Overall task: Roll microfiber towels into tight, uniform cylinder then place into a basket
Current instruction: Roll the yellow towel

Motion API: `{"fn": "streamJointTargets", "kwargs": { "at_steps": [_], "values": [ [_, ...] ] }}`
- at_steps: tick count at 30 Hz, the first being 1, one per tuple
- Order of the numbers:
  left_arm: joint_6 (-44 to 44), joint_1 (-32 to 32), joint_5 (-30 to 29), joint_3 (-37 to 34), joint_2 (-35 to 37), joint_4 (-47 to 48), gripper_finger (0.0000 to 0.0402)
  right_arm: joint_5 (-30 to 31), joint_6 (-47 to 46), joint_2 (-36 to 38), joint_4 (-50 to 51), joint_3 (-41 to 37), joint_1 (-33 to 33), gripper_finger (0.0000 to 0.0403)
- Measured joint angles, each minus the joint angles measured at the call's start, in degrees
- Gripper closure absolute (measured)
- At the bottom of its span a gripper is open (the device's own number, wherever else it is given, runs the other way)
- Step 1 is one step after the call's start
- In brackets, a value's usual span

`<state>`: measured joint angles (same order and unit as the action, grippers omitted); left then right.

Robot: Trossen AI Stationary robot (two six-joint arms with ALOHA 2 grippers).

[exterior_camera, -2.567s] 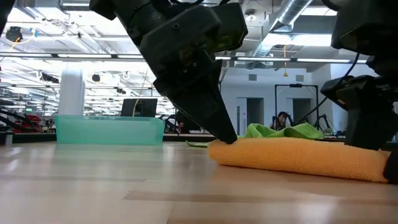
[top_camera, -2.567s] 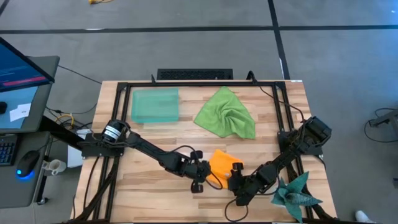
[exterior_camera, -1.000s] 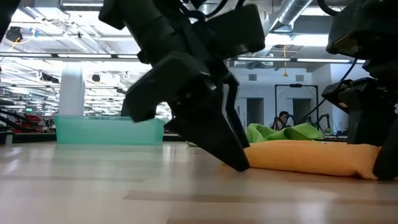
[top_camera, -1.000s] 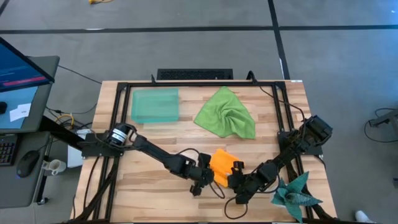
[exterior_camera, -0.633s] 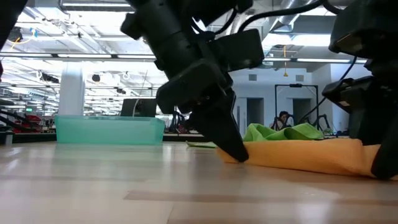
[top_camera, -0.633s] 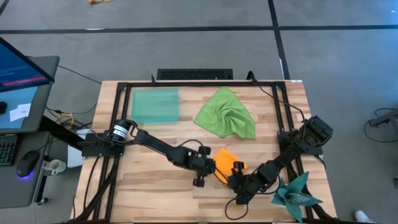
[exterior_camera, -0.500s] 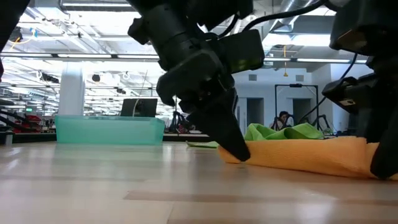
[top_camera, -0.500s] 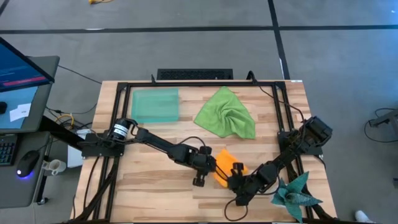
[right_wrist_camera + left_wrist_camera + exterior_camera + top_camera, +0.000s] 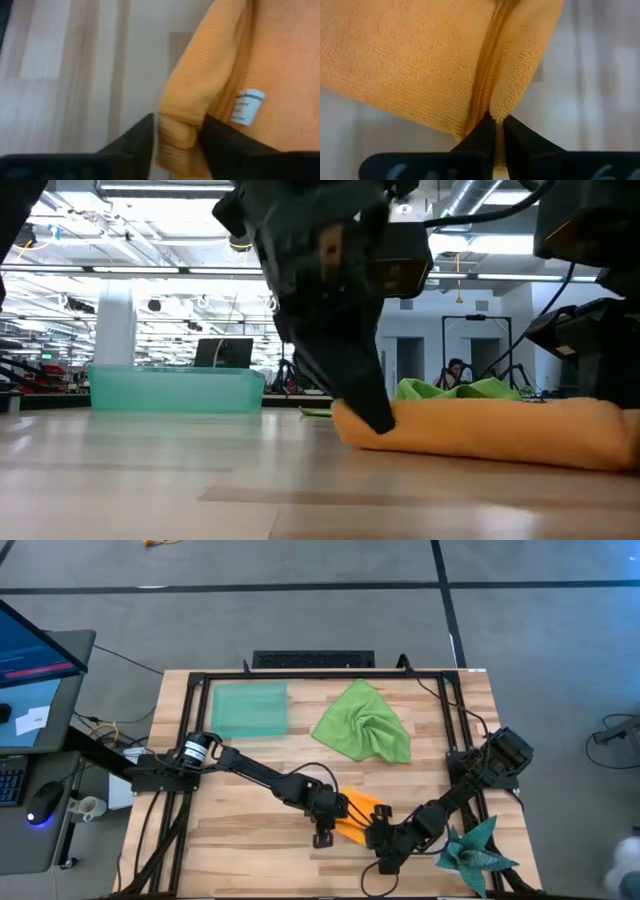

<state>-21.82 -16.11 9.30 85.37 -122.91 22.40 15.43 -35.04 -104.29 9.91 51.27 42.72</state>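
The orange microfiber towel [image 9: 362,817] lies bunched in a loose roll on the table near its front edge, between my two grippers. My left gripper [image 9: 338,814] is shut on the roll's left end. At the roll's right end, my right gripper [image 9: 378,831] stands open, a thick folded corner [image 9: 177,127] between its fingers. The lime green towel [image 9: 364,722] lies crumpled toward the far side. The mint basket [image 9: 248,709] stands at the far left. My left gripper pinches a thin hemmed edge [image 9: 496,116] at the roll's left end between its two fingertips [image 9: 481,134]. The fingers slant down from the table's left. The towel rests on the table [image 9: 470,438]. My right gripper: whether its fingers touch the folded corner, I cannot tell.
A dark teal spiky cloth [image 9: 475,852] lies at the near right corner, beside the right arm. Black frame rails [image 9: 196,730] run along the table's sides. Bare wood [image 9: 240,840] lies near the front left.
My left gripper has shut on the orange towel's left end and rolled its wrist. It has shifted a little toward the table's front edge. Seen from above the towel is now narrower and more drawn out. In the low view its left end looks rounder.
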Motion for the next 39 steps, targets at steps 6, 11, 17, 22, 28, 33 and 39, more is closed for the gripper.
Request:
{"fn": "streamJointTargets", "kwargs": {
  "at_steps": [6,11,17,22,28,33,39],
  "values": [
    [-13.8,0.0,7.5,0.1,0.0,-0.4,0.0392,-3.1,0.1,1.8,7.1,2.8,-0.3,0.0148],
    [-24.2,-0.1,11.8,0.0,0.0,-1.7,0.0387,-2.9,-0.1,5.2,15.3,5.3,0.8,0.0146],
    [-30.7,0.0,13.0,0.0,0.0,-4.7,0.0386,10.2,3.4,8.2,16.6,5.4,4.7,0.0156],
    [-31.5,0.1,13.0,0.0,0.0,-5.7,0.0386,19.2,7.9,5.3,11.4,5.4,7.9,0.0162],
    [-31.4,0.1,12.9,0.0,0.0,-5.8,0.0385,20.8,7.8,0.8,9.6,5.3,6.4,0.0163],
    [-31.3,0.1,12.8,0.0,0.1,-5.8,0.0385,19.2,7.2,-0.2,8.0,5.4,4.3,0.0163],
    [-30.6,0.1,12.7,0.1,0.2,-5.8,0.0385,16.8,5.9,-0.1,7.5,5.4,3.2,0.0165]
  ]
}}
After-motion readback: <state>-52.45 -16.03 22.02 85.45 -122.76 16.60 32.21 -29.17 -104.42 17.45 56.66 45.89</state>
